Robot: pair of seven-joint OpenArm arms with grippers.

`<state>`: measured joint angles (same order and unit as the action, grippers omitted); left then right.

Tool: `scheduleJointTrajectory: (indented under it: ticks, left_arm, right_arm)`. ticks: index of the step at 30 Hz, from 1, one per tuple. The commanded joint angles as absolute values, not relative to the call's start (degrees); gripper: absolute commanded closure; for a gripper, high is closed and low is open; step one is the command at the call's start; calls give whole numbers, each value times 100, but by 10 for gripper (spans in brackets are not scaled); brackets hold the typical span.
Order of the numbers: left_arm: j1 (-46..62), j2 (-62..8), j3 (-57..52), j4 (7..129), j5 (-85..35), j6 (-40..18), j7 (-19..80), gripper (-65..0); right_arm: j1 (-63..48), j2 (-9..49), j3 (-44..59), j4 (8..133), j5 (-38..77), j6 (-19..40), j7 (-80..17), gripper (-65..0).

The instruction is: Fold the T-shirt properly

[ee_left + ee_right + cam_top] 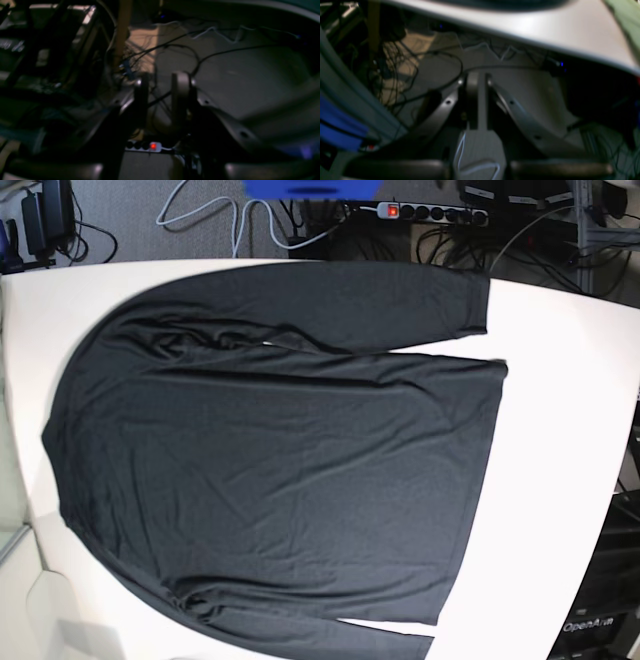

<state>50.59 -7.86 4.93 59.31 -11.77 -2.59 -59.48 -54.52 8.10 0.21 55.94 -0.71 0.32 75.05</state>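
Fold not yet begun, by my reading. The T-shirt [280, 470] lies spread flat on the white surface [560, 480], body smooth with light wrinkles, one sleeve laid along the far edge and the other along the near edge. Neither arm shows in the base view, so both of my grippers sit well away from the cloth, off the surface and above its level.

Next move, as I judge it: bring both arms in over the surface and take hold of a sleeve or side edge to fold it inward. The thin fabric will need a pinch right at the hem, low against the surface.

My left gripper [162, 100] points at the floor, toward loose cables [190, 50] and a power strip [147, 146]. Its jaws stand slightly apart, nothing between them.

My right gripper [477, 100] hangs beyond the surface edge, jaws brought together, holding nothing. No cloth is near either one.
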Motion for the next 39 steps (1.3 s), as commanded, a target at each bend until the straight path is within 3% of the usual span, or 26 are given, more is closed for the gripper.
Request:
scheduleJointTrajectory:
  ticks: [1,15,22,30,34,39]
  left_arm:
    - [5218,-866,505,6176,-1244,-277,-5921,-158]
    - [5640,-1376,523,7530,-1956,-286,-5473,-160]
    - [5596,-1376,541,7503,-1965,-286,-5473,-277]
    - [5367,-1341,567,7503,-2018,-286,-5473,-289]
    - [5323,-1393,778,7574,-2712,-312,-5473,-289]
    - [5305,-1974,1332,7916,-3424,-303,-5473,-289]
  right_arm:
    - [-5622,848,40,5798,-31,-40,7582,-68]
    - [-6000,848,242,7934,-66,-31,5982,-74]
    - [-6009,848,242,8259,-66,-31,5771,-225]
    - [-5965,848,242,8251,-66,-31,5763,-228]
    - [-5956,848,277,8242,-66,-31,5763,-228]
    - [-5947,857,356,8251,-66,-22,5763,-228]
